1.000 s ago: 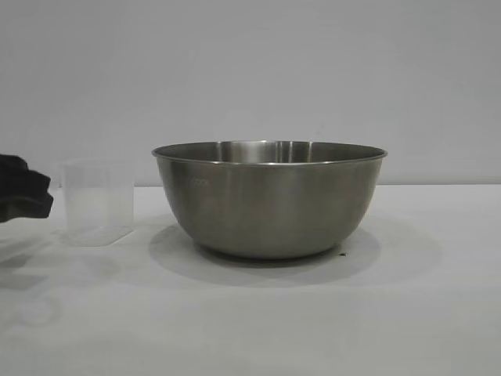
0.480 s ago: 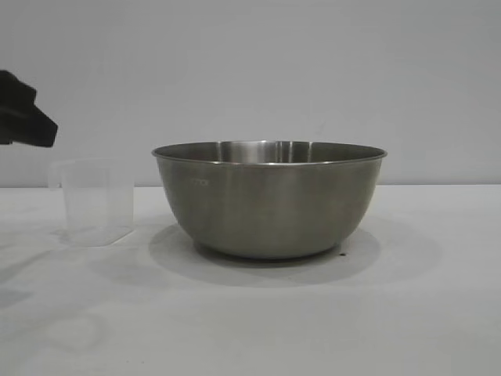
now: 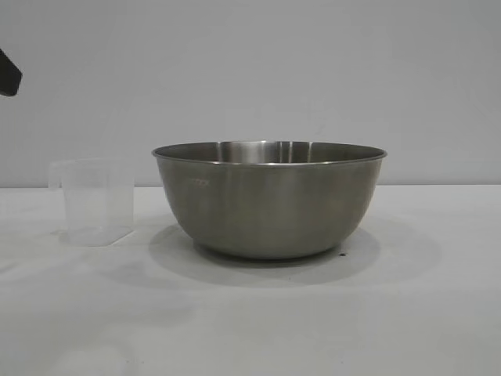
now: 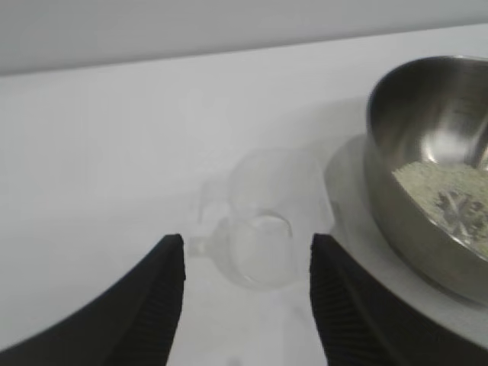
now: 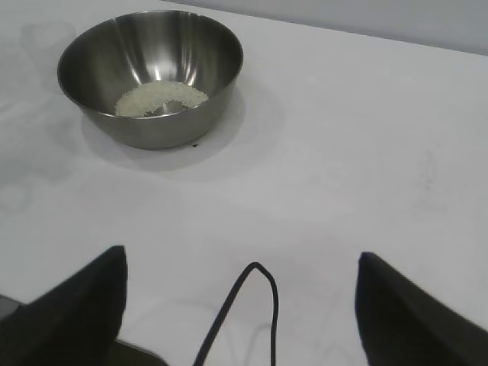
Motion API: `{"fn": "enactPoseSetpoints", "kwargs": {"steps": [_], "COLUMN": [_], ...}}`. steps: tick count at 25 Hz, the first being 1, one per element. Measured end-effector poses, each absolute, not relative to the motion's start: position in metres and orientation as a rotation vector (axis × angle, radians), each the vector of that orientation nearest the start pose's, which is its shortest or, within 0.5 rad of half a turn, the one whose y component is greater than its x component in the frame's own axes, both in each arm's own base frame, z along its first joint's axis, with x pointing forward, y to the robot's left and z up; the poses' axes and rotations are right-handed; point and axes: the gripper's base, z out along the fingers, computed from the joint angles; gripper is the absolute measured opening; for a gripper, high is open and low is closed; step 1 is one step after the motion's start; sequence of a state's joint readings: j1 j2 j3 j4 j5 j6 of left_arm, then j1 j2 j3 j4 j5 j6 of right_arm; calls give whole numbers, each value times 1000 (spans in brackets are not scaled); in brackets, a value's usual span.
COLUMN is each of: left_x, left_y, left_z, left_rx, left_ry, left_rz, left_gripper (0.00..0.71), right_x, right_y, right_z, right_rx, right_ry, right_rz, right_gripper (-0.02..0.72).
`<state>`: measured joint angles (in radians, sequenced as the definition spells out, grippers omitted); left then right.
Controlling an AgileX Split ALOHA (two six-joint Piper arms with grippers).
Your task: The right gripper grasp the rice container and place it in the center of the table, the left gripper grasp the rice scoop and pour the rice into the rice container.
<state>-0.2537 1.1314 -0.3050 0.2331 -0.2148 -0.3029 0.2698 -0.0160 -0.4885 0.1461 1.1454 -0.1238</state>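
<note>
Now the rice scoop [image 3: 95, 202] stands upright and empty on the white surface [image 3: 258, 313], just beside the rice container [image 3: 269, 197], which holds the rice [image 5: 161, 97]. The left pincer [image 4: 245, 301] hangs above the scoop with its fingers apart, gripping nothing. The right pincer [image 5: 240, 305] sits well away from the container, spread wide and empty.

Bowl centre, scoop at its left
Rice container [image 3: 268, 200] on table [image 3: 438, 313] w/ rice [image 5: 160, 97] inside; rice scoop [image 3: 95, 202] upright just beside, apart
</note>
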Motion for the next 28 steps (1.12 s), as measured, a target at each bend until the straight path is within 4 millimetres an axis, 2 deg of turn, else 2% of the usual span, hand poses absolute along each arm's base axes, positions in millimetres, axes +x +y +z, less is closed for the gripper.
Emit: {"fn": "enactPoseSetpoints", "kwargs": {"steps": [4, 9, 13, 15, 19, 28], "left_x": [174, 163, 142, 127, 95, 31], "left_y": [-45, -37, -28, -23, -17, -9], "left_z": [209, 248, 274, 281, 284, 286], "left_rx": [193, 164, 197, 206, 250, 264], "left_ry": [2177, 2168, 2153, 2174, 2222, 2156], "left_rz": [-185, -122, -58, -39, -45, -173], "left_gripper": [325, 325, 325, 325, 325, 325], "right_x": [-13, -13, -13, -13, -13, -13], "right_y": [9, 9, 9, 9, 9, 9], "right_z": [268, 268, 268, 268, 268, 268], "right_rx": [-430, -430, -430, -430, -430, -430], "right_ry": [2082, 2082, 2082, 2082, 2082, 2082], "right_rz": [264, 264, 264, 264, 264, 264], "right_gripper": [570, 570, 570, 570, 570, 570]}}
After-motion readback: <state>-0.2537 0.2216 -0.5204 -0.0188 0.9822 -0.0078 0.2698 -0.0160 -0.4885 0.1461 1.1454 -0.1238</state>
